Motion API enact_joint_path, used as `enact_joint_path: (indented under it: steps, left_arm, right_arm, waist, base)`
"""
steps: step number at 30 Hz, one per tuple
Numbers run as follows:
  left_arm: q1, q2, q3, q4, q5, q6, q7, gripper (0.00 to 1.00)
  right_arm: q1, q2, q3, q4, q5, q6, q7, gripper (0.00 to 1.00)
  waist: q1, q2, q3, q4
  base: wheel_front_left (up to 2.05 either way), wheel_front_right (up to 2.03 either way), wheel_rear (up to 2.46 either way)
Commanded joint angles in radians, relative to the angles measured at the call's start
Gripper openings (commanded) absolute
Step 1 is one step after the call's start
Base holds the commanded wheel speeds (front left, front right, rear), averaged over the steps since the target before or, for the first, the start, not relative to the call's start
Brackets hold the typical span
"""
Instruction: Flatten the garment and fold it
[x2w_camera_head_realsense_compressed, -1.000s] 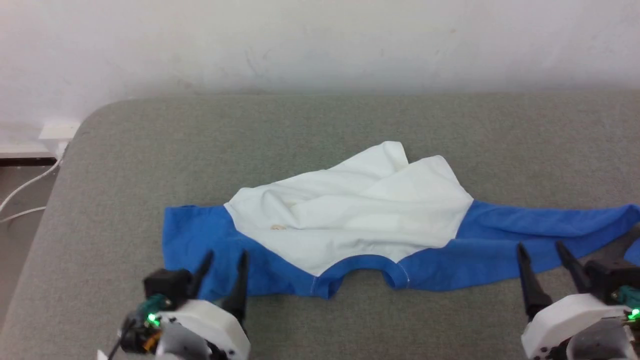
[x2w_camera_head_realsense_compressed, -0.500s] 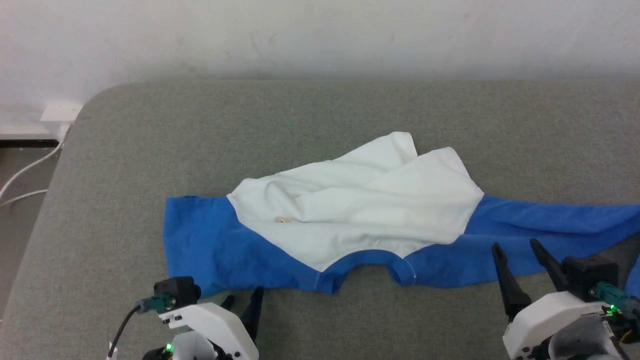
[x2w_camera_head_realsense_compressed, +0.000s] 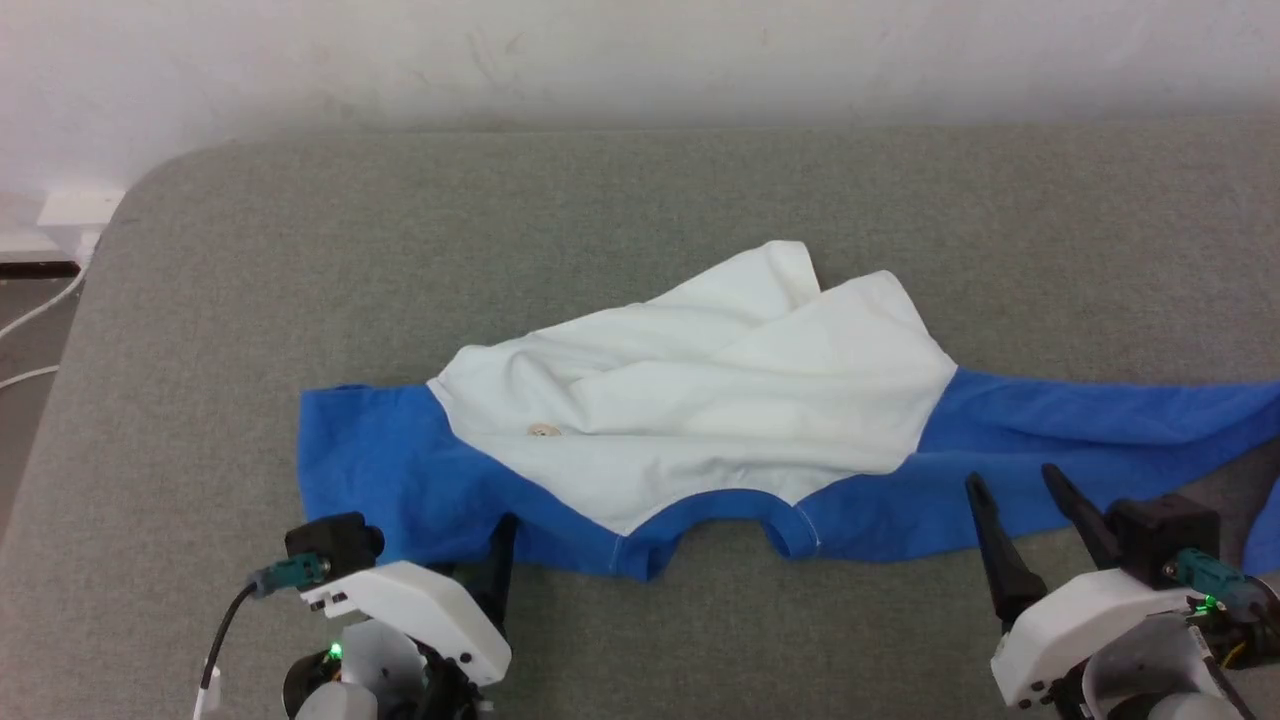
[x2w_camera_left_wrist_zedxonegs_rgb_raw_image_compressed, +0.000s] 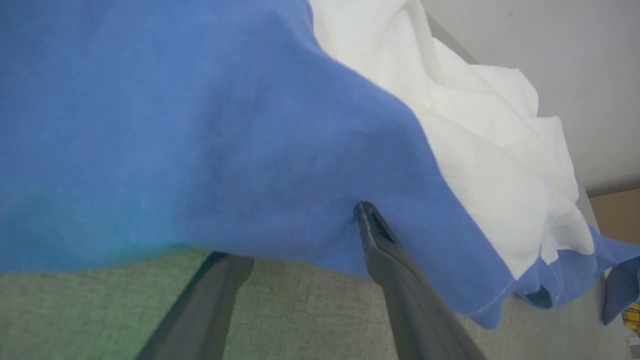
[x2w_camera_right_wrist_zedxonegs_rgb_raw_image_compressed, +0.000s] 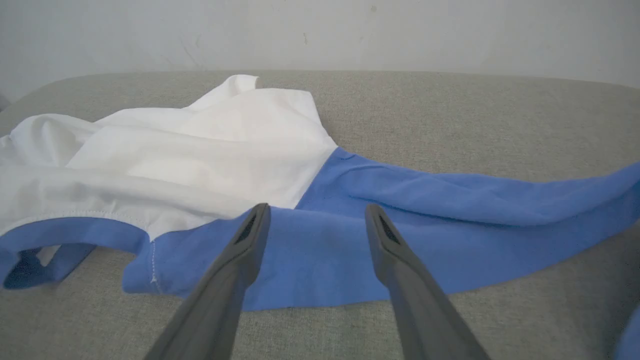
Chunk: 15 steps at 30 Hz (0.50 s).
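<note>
Left tool (x2w_camera_left_wrist_zedxonegs_rgb_raw_image_compressed: 295, 231) perhaps under garment (x2w_camera_left_wrist_zedxonegs_rgb_raw_image_compressed: 200, 125) edge

Left wrist view: one finger of my left gripper (x2w_camera_left_wrist_zedxonegs_rgb_raw_image_compressed: 291, 230) has its tip hidden by the garment's (x2w_camera_left_wrist_zedxonegs_rgb_raw_image_compressed: 250, 125) blue hem, and the nearest blue cloth is blurred. Head view: the right sleeve (x2w_camera_head_realsense_compressed: 1150, 430) runs off the right edge, and a white cable (x2w_camera_head_realsense_compressed: 50, 303) is cut off at the left. There's a tan speck (x2w_camera_head_realsense_compressed: 544, 430) on the white, maybe a button, but I can't tell.
</note>
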Motion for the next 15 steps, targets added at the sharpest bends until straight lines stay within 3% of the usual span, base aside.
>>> enact_joint_path:
  steps: [1, 2, 3, 15]
  left_arm:
    - [-0.016, -0.001, 0.000, 0.014, 0.005, -0.008, -0.013, 0.46]
    - [-0.020, 0.000, -0.001, 0.016, 0.009, -0.012, -0.021, 0.27]
    - [-0.022, 0.004, -0.004, 0.016, 0.014, -0.014, -0.028, 0.00]
    - [0.048, 0.045, 0.016, -0.098, 0.030, 0.014, -0.044, 0.00]
  right_arm:
    - [-0.016, 0.003, 0.001, 0.003, 0.007, -0.001, -0.006, 1.00]
    - [-0.016, 0.003, 0.002, 0.003, 0.007, -0.001, -0.006, 1.00]
    - [-0.016, 0.003, 0.001, 0.004, 0.007, -0.001, -0.006, 1.00]
    - [0.002, 0.003, -0.037, 0.023, 0.049, -0.001, 0.051, 1.00]
  waist:
    - [-0.0001, 0.0000, 0.004, -0.001]
    - [-0.0001, 0.0000, 0.005, -0.001]
    - [-0.0001, 0.0000, 0.005, -0.001]
    - [-0.0001, 0.0000, -0.022, 0.011]
  base:
    - [0.00, 0.00, 0.00]
    - [0.00, 0.00, 0.00]
    - [0.00, 0.00, 0.00]
    - [0.00, 0.00, 0.00]
